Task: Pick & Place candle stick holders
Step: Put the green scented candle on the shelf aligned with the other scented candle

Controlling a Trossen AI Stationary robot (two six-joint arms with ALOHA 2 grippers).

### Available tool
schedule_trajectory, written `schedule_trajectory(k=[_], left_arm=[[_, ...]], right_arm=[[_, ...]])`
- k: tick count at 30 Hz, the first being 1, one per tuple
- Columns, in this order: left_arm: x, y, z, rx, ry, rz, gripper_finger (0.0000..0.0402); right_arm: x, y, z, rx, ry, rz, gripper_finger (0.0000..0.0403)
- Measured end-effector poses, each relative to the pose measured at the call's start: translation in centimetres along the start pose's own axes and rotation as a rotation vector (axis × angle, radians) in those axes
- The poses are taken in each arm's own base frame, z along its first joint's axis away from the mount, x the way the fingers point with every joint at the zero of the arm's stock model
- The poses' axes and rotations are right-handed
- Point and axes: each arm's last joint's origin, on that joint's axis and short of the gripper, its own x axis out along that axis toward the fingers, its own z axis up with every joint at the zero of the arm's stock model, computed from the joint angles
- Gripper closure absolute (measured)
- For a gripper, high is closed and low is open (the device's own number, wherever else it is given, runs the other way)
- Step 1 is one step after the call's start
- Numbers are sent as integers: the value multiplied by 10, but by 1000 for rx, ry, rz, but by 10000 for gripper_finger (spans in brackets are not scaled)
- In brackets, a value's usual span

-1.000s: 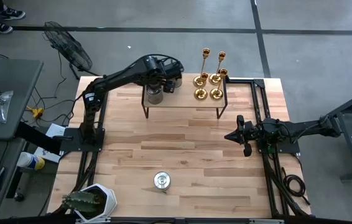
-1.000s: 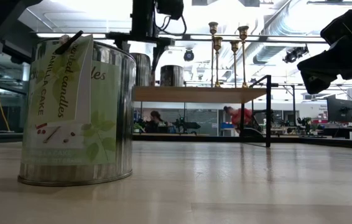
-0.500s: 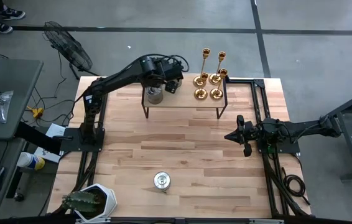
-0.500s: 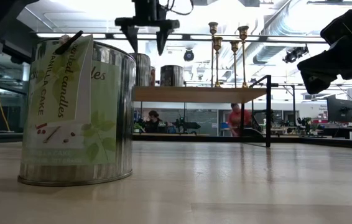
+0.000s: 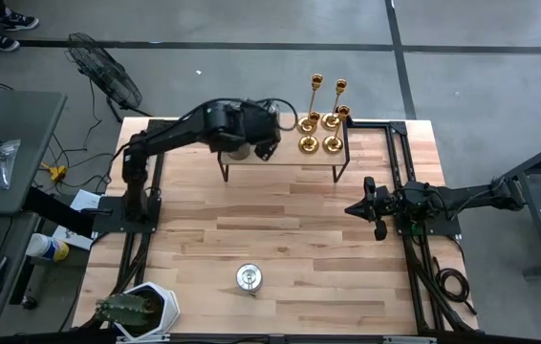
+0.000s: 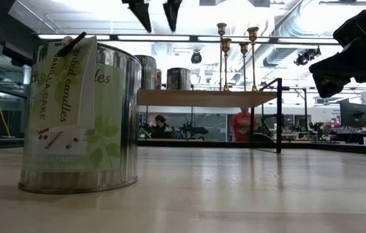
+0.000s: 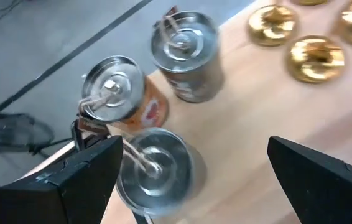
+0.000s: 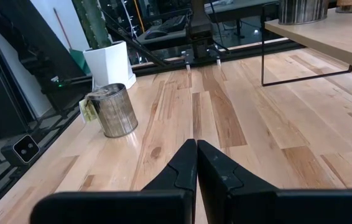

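The left gripper (image 6: 156, 11) is hanging above the raised shelf (image 5: 280, 159) at the far end of the bench (image 5: 280, 239), its jaws spread wide and holding nothing. Three squat silver tins (image 7: 184, 55) are sitting on that shelf directly under it, close together at the shelf's left end. Each is a smooth metal cylinder with a flat lid, a looped tag and a paper label, so they are looking rigid and fairly slippery; I would judge them to have some heft, and the safest hold is across the round body, below the lid rim. The gold candlesticks (image 5: 320, 122) are standing bunched at the shelf's right end. With thin polished stems on broad round bases, they are likely top-heavy and easy to tip, so low on the stem seems the place to grip. A fourth tin (image 5: 248, 277) is standing alone well in front of the shelf. The right gripper (image 8: 196, 163) is waiting off the shelf's right front corner, jaws pressed together and empty.
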Motion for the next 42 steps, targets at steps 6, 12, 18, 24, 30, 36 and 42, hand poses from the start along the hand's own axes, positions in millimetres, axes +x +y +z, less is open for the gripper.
schedule_trajectory(k=[6, 12, 18, 24, 30, 36, 42], left_arm=[[-32, -17, -20, 20, 1, -126, 9], [-56, -35, -42, 99, 81, -286, 9], [-61, -58, -73, 148, 229, -374, 9], [-63, -76, -106, 102, 357, -362, 9], [-63, -88, -136, 58, 478, -326, 9], [-57, -96, -156, -117, 601, -247, 9], [-48, -109, -174, -244, 766, -260, 9]], right_arm=[[0, 0, 0, 0, 2, 0, 399], [0, 0, 0, 0, 2, 0, 399], [0, 0, 0, 0, 2, 0, 399], [0, 0, 0, 0, 2, 0, 399], [0, 0, 0, 0, 2, 0, 399], [0, 0, 0, 0, 2, 0, 399], [0, 0, 0, 0, 2, 0, 399]])
